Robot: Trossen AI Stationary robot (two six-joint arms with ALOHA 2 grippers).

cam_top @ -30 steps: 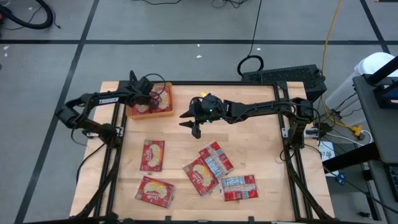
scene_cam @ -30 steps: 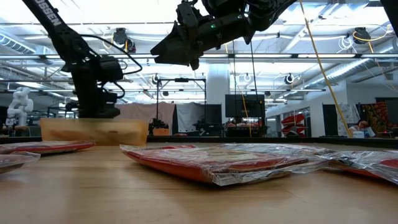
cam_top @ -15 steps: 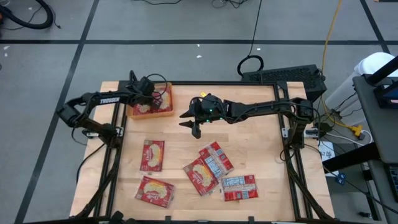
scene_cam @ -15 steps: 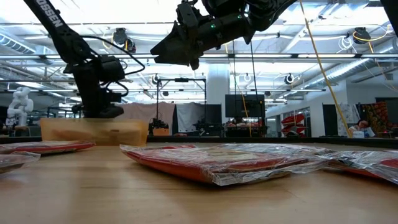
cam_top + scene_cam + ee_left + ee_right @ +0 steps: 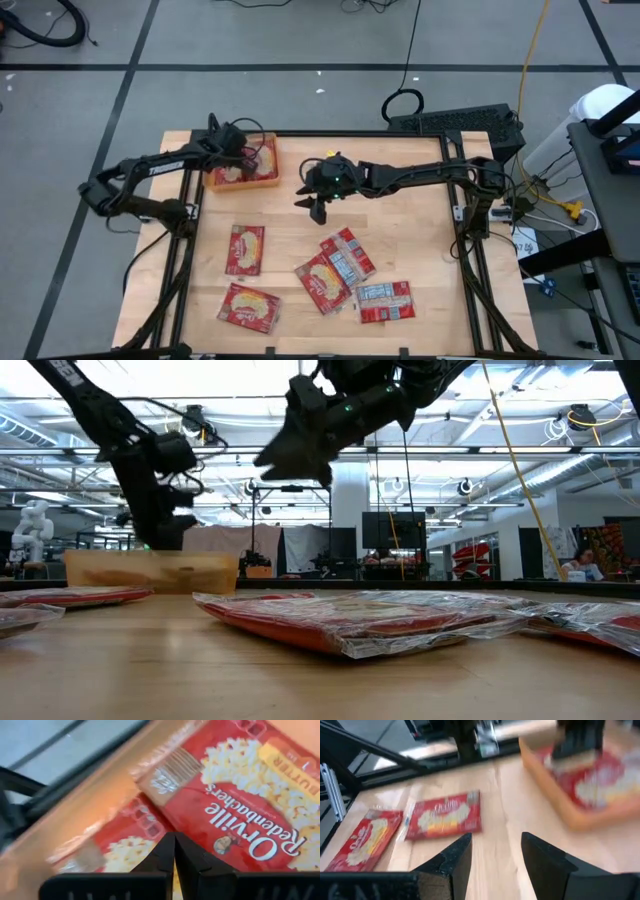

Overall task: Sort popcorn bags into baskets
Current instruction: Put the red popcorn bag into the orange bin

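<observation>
Over the orange basket (image 5: 242, 165), which sits at the far left corner of the wooden counter (image 5: 400, 235), the left hand (image 5: 243, 155) hangs with its two dark fingers pressed together and nothing between them; its wrist view looks straight down past those fingers (image 5: 174, 855) onto two red popcorn bags lying in the basket, one (image 5: 245, 810) overlapping the other (image 5: 120, 847). Just to the right of the basket and clear of its rim, the right hand (image 5: 318, 200) is held above bare wood with its fingers parted and empty; in its wrist view the fingers (image 5: 455, 857) stand apart with counter showing between them, and the basket (image 5: 570, 795) appears beyond them with red packets inside and the left arm's hand above it. On the near side of the basket, five more popcorn bags lie flat on the counter. One bag (image 5: 245, 248) lies nearest the basket, almost directly in front of it, and another (image 5: 248, 307) lies nearer still to the front edge. Further to the right of these, away from the basket, two bags overlap, a red-faced one (image 5: 320, 283) partly covered by one showing its white and blue label (image 5: 347, 254), and a fifth bag (image 5: 384, 300), also label side up, lies just beside that pair. From the low view the basket (image 5: 150, 571) shows as a shallow bin at the back left, with the packets (image 5: 360, 622) flat in the foreground.
</observation>
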